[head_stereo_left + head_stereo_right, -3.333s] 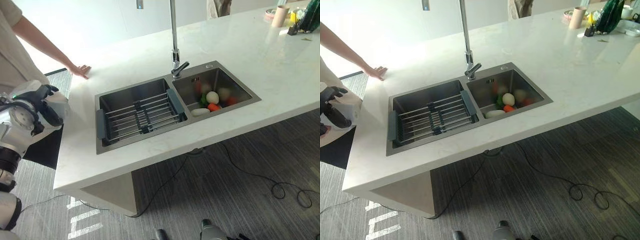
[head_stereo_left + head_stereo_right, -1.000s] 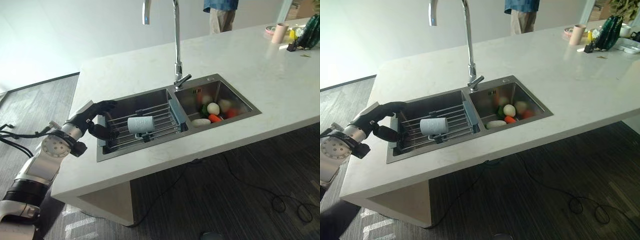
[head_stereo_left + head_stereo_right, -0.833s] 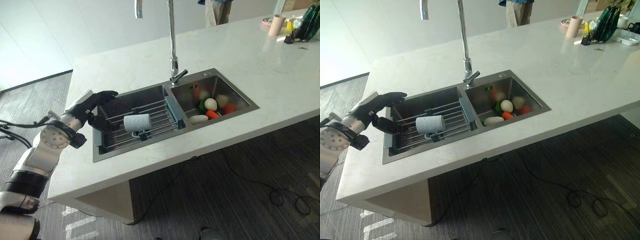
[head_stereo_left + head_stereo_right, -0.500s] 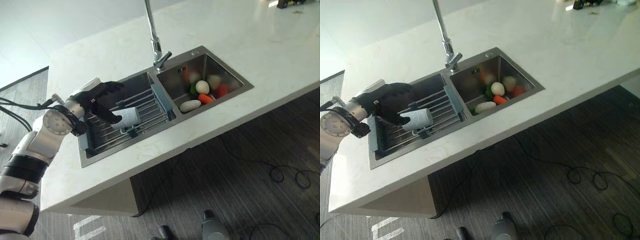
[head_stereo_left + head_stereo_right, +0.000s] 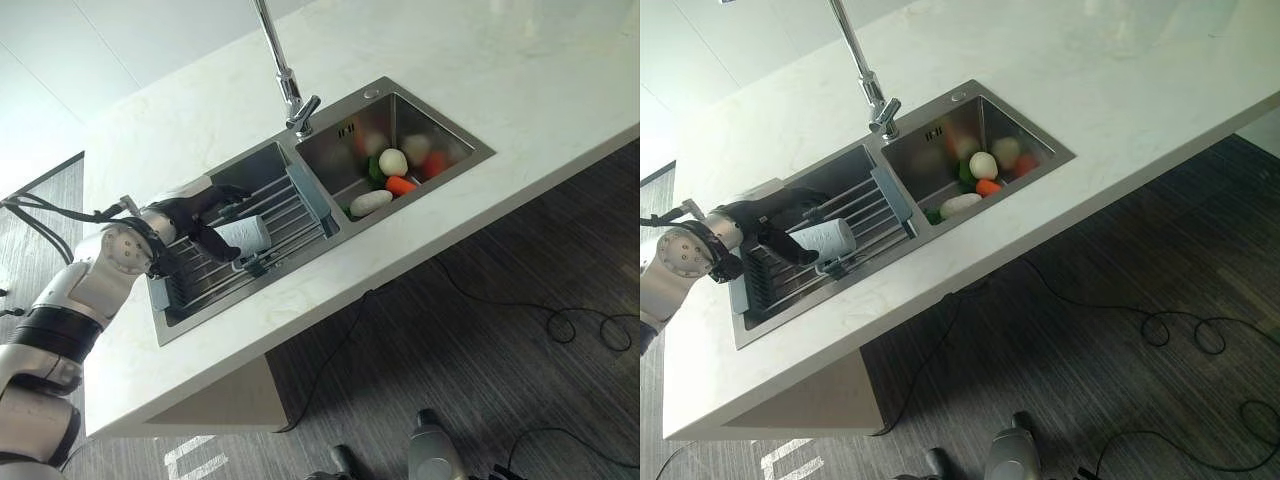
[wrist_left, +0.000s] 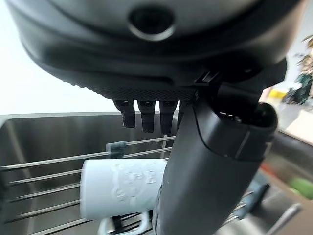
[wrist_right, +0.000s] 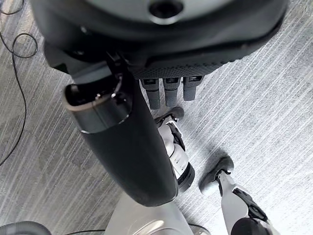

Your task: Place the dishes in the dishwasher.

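Left robot hand: over the left sink basin, fingers open beyond the far side of the mug, thumb crossing its near side; not yet wrapped round it, contact hard to confirm.
Mug: white, lying on its side on the rack, handle toward the near edge.
Rack: metal bars w/ grey-blue ends, spans the left basin of the sink.
Right basin: veg pile, white, orange, green, red bits.
Tap: tall, stands at the far side btwn the basins.
Worktop: pale marble.
Right robot hand: down over grey floor, fingers relaxed, holding nothing.
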Controlling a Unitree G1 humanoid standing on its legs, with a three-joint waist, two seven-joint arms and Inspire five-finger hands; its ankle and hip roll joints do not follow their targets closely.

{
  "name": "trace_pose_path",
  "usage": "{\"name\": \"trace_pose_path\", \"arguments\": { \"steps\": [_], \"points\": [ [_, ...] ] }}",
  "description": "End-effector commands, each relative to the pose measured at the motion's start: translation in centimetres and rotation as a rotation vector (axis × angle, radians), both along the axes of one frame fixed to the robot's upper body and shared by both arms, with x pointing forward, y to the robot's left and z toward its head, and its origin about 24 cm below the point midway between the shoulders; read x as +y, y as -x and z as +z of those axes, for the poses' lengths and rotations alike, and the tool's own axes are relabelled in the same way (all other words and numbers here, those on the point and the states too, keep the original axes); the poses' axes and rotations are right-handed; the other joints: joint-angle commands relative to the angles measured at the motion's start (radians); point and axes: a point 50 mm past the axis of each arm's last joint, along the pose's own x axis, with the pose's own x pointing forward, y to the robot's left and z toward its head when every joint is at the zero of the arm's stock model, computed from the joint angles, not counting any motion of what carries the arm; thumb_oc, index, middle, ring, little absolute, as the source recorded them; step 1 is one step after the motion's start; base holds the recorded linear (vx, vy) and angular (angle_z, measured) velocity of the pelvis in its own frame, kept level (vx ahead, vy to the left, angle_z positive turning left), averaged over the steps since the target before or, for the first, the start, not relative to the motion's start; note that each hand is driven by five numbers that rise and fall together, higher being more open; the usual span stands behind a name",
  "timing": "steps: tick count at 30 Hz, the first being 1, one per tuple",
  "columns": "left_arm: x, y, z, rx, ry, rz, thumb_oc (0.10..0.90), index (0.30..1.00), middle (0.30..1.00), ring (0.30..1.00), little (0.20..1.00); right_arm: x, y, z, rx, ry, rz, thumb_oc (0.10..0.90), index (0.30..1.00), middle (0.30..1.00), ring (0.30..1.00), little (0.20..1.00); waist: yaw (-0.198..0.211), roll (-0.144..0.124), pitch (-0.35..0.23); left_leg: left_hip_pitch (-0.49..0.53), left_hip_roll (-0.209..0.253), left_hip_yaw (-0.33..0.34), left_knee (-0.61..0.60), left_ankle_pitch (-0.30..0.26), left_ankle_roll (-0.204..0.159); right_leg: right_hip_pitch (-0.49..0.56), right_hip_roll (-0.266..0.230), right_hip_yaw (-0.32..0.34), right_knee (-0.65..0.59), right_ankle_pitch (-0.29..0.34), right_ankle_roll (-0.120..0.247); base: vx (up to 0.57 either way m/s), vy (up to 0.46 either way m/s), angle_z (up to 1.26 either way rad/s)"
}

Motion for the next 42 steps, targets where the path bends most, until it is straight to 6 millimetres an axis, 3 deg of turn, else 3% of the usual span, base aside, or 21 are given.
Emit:
{"name": "trace_pose_path", "arguments": {
  "steps": [1, 14, 42],
  "points": [
    [2.7, 0.7, 6.8, -0.251, -0.120, 0.118, 0.800, 0.900, 0.900, 0.900, 0.900, -1.2, 1.4, 0.6, 0.003, 0.028, 0.013, 0.800, 0.900, 0.900, 0.900, 0.900, -0.015, -0.016, -0.058, -0.073, 0.033, -0.044, 0.192, -0.208, -0.033, -0.010, -0.060, 0.001, -0.005, -0.049, 0.112, 0.00, 0.000, 0.00],
    [4.4, 0.7, 5.8, -0.312, -0.132, 0.236, 0.800, 0.900, 0.900, 0.900, 0.900, -0.9, -0.1, 0.8, -0.029, 0.030, 0.039, 0.800, 0.900, 0.900, 0.900, 0.900, -0.018, -0.028, -0.016, -0.095, 0.031, -0.049, 0.192, -0.193, -0.032, -0.034, -0.064, 0.001, -0.005, -0.038, 0.106, 0.00, 0.000, 0.00],
    [4.0, 0.0, 8.7, -0.441, -0.114, 0.272, 0.800, 0.900, 0.900, 0.900, 0.900, -0.1, -3.1, 1.1, -0.117, 0.010, 0.076, 0.800, 0.900, 0.900, 0.900, 0.900, -0.020, -0.057, 0.081, -0.156, 0.034, -0.063, 0.192, -0.163, -0.028, -0.097, -0.062, 0.007, -0.005, -0.012, 0.092, 0.00, -0.008, -0.02]
  ]
}}
